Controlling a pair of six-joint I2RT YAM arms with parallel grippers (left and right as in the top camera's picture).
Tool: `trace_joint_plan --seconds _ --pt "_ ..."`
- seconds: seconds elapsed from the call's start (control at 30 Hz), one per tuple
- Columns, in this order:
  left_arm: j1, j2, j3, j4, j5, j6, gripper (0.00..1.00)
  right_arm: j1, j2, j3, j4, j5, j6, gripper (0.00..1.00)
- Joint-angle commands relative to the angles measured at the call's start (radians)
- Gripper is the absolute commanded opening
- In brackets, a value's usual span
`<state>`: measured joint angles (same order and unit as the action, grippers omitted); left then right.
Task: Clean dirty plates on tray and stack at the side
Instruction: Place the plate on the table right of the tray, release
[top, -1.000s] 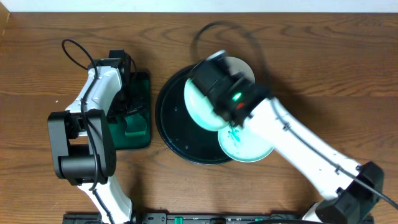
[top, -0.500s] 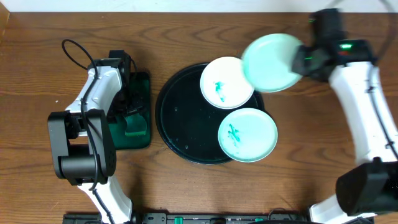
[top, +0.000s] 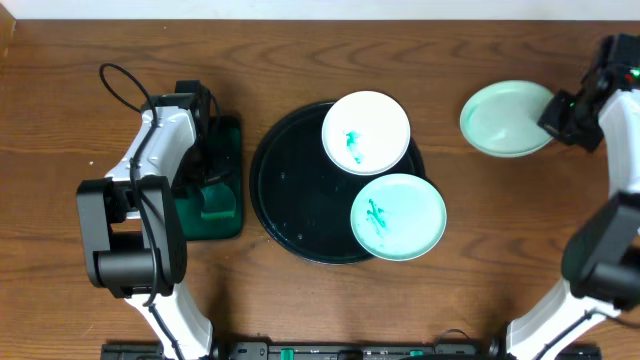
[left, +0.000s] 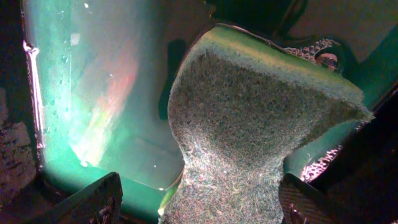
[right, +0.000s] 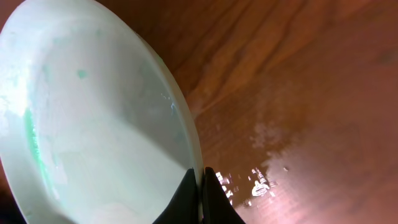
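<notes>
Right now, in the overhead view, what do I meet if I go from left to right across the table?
Green tray → black tray, carrying one white plate and one teal-tinted plate, both smeared → pale green plate → right gripper, shut on its rim.

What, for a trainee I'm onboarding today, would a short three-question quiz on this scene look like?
1. True or false: the right gripper is shut on the rim of the pale green round plate.
2. How many teal-smeared white round plates rest on the large glossy black round tray?
3. What lies between the fingers of the left gripper? A) green scouring sponge B) plate C) nothing
Key: 1 true; 2 two; 3 A.
</notes>
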<state>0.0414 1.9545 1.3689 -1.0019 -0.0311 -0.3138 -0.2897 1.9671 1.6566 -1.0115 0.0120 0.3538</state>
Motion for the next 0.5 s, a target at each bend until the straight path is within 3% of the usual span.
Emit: trace_joint_plan --seconds 0.0,0.43,0.47 --pt "0.003 0.008 -0.002 -0.01 -0.002 0.002 0.81 -0.012 0.069 0.015 0.015 -0.017 -0.025 0.01" --pt "0.003 0.008 -0.002 -0.014 -0.002 0.002 0.81 -0.118 0.175 0.015 0.007 0.057 0.015 0.01" --pt "0.003 0.008 -0.002 -0.014 -0.002 0.002 0.81 -0.126 0.175 0.015 0.001 0.046 0.0 0.09"
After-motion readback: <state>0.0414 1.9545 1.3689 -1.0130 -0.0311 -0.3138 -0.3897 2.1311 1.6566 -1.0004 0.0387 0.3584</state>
